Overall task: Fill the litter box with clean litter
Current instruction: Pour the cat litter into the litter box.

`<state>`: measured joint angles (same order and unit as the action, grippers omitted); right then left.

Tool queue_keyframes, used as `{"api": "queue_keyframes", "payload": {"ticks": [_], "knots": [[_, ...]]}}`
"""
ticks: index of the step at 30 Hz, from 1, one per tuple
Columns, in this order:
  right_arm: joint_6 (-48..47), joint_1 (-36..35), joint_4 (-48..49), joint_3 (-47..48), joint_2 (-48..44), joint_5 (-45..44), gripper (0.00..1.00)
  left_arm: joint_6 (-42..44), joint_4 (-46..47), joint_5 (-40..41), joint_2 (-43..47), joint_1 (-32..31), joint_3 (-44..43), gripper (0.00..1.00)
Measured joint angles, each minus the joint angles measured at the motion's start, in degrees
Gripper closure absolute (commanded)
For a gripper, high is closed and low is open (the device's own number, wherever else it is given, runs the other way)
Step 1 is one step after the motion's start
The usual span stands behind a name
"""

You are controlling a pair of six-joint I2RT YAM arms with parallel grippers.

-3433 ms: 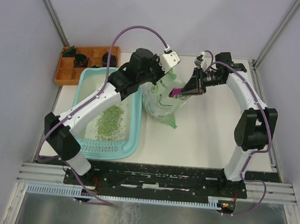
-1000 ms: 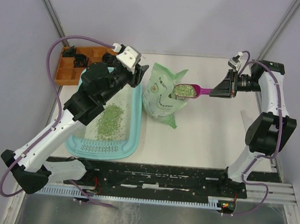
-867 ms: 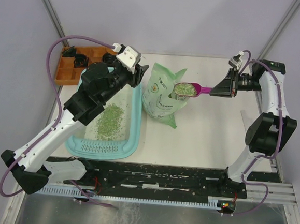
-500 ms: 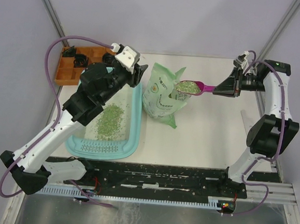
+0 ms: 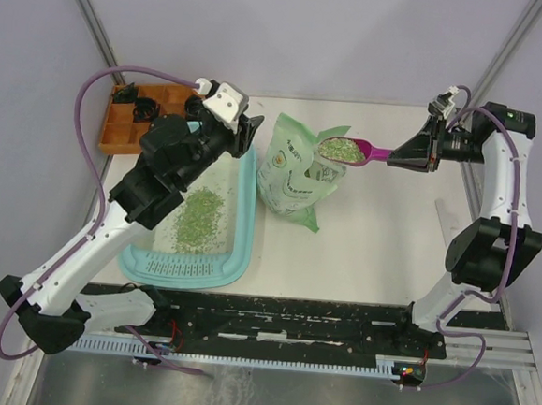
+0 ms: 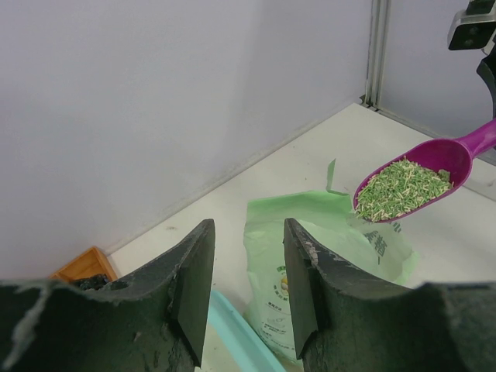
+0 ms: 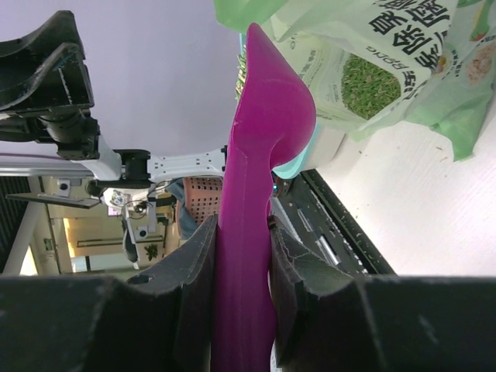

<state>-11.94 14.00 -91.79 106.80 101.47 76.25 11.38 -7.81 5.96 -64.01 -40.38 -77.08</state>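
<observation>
The light-teal litter box [image 5: 243,221] lies at the left of the table with a patch of green litter [image 5: 197,219] inside. My right gripper [image 5: 412,158] is shut on the handle of the magenta scoop [image 5: 361,151], which holds a heap of green litter [image 5: 341,149] level above the open pale green bag [image 5: 297,172]. The scoop also shows in the left wrist view [image 6: 422,174] and the right wrist view [image 7: 260,139]. My left gripper [image 5: 248,133] is open and empty, raised above the box's far end, beside the bag [image 6: 318,256].
An orange compartment tray [image 5: 127,125] with black parts stands at the back left. The bag stands just right of the litter box. A metal frame post [image 6: 377,50] rises at the table's far corner. Bare table lies right of the bag.
My right gripper has lifted the filled scoop out of the bag and drawn it up and to the right. My left arm let go of the bag and moved back over the box.
</observation>
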Motion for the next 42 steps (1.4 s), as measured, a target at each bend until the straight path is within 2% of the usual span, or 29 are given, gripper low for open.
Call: {"api": "queue_keyframes", "payload": {"ticks": [16,21,26,28,31,34,37,42], "knots": [[11.2,0.0,1.6,0.5,-4.1,3.3,0.98,0.0,-0.8,0.6,1.8,0.0,0.6,0.52],[18.1,0.0,7.6,0.1,-6.6,3.7,0.98,0.0,-1.1,0.6,1.9,0.0,0.7,0.52],[30.1,-1.1,20.4,-4.5,-11.8,4.1,0.98,0.0,-1.1,1.2,2.5,0.0,1.1,0.52],[38.3,-2.3,29.9,-8.6,-14.6,4.4,0.98,0.0,-1.1,1.4,2.7,0.0,1.1,0.52],[55.5,-4.5,50.7,-17.0,-18.6,4.7,0.98,0.0,-1.1,1.7,3.1,0.0,1.1,0.52],[67.8,-6.5,65.2,-20.1,-18.9,4.7,0.98,0.0,-1.1,2.4,3.6,0.0,1.2,0.52],[73.3,-8.4,72.2,-20.1,-18.4,4.7,0.98,0.0,-1.4,3.1,4.1,0.0,1.5,0.52],[76.9,-11.5,76.4,-19.1,-17.6,4.5,0.98,0.0,-1.8,4.1,5.5,0.0,2.1,0.52]]}}
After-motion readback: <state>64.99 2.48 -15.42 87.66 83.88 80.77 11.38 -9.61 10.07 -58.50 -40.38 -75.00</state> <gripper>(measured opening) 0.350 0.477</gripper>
